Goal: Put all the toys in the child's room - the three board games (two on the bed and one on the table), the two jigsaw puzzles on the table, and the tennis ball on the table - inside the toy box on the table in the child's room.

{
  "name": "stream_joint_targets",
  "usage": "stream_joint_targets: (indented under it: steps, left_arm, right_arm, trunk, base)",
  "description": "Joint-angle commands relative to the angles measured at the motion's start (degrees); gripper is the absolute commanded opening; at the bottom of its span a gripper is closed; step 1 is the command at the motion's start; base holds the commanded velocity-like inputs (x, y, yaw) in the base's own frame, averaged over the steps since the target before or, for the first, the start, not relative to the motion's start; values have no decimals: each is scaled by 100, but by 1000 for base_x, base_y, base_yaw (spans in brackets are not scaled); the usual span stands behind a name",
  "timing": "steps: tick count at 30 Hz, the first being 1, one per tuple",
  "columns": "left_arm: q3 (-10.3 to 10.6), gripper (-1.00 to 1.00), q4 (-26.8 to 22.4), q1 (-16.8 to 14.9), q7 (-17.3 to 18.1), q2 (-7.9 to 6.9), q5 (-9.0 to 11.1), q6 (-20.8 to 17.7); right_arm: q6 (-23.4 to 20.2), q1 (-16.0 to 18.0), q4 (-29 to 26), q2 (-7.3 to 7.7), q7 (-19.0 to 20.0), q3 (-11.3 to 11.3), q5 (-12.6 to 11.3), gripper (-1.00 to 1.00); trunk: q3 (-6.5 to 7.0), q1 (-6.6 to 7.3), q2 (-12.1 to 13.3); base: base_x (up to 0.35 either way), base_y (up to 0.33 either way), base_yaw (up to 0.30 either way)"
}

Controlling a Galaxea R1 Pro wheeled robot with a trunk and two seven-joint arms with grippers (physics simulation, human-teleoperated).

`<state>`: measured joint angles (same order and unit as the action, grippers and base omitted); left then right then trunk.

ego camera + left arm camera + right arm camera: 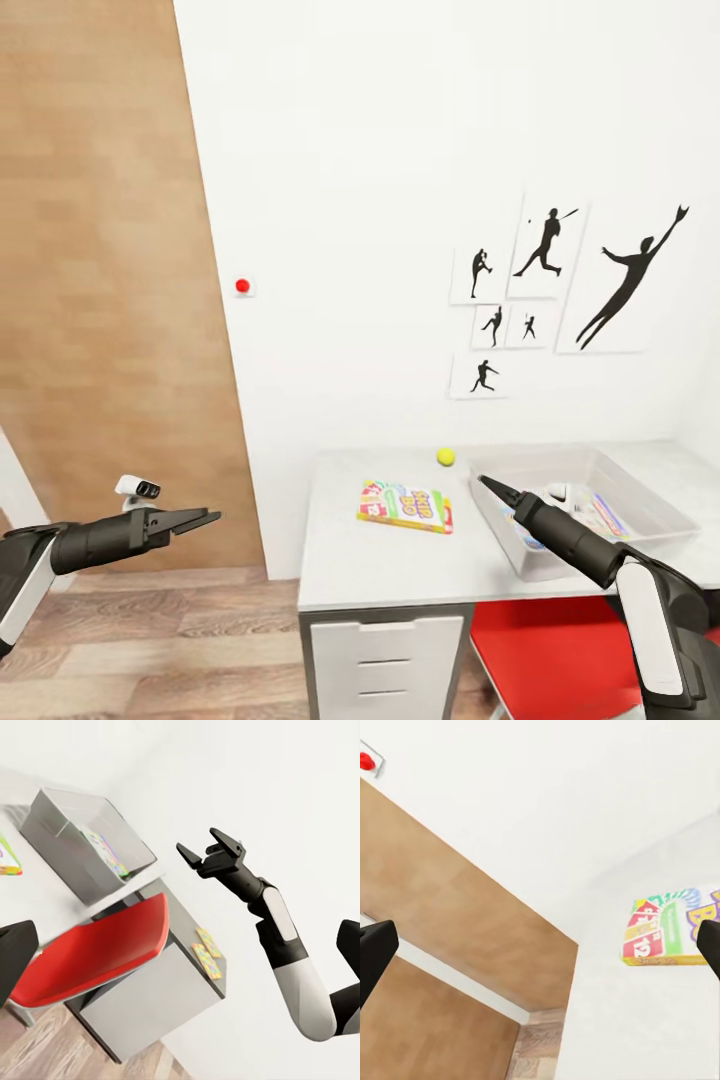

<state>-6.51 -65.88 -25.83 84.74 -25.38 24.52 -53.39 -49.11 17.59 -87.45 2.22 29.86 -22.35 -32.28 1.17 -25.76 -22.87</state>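
Both arms sit lowest in head view: left tool (pixel 205 518) looks open w/ nothing in it, off the worktop (pixel 380 570); right tool (pixel 487 484), spread apart per left wrist view (pixel 212 850), hovers by toy box (pixel 655 505). Board game (pixel 405 505) and tennis ball (pixel 445 457) lie apart on worktop, outside the box. Right wrist view: game's edge (pixel 671 930) near; risk, imo, a flat box slipping from a shallow pinch.

red chair (pixel 560 655) | wooden door (pixel 100 280) | silhouette posters (pixel 560 290) | red button (pixel 242 286)
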Motion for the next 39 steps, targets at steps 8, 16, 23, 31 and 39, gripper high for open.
stream_joint_targets:
  steps: [8,16,23,31,39]
  left_arm:
    - [-14,100,5,-1,8,-2,9,-58]
    - [-17,100,13,-1,10,-2,9,-58]
    - [-15,100,22,-1,7,-2,9,-58]
    - [-17,100,23,-1,7,-2,9,-58]
    - [-17,100,29,-1,-2,-2,11,-58]
  right_arm:
    - [-37,5,0,-2,23,-9,2,100]
    - [-46,4,0,1,20,-7,2,100]
    - [-46,5,0,0,20,-7,2,100]
    - [-38,3,0,-2,14,-7,29,100]
    - [-59,5,5,-13,-246,61,119,100]
  trunk:
    - [-14,-3,-5]
    - [-71,-3,-5]
    - [-93,-3,-5]
    - [-94,-3,-5]
    - [-94,-3,-5]
  base:
    - [104,275,0]
    - [172,171,0]
    - [89,18,0]
    - [74,1,0]
    - [130,85,0]
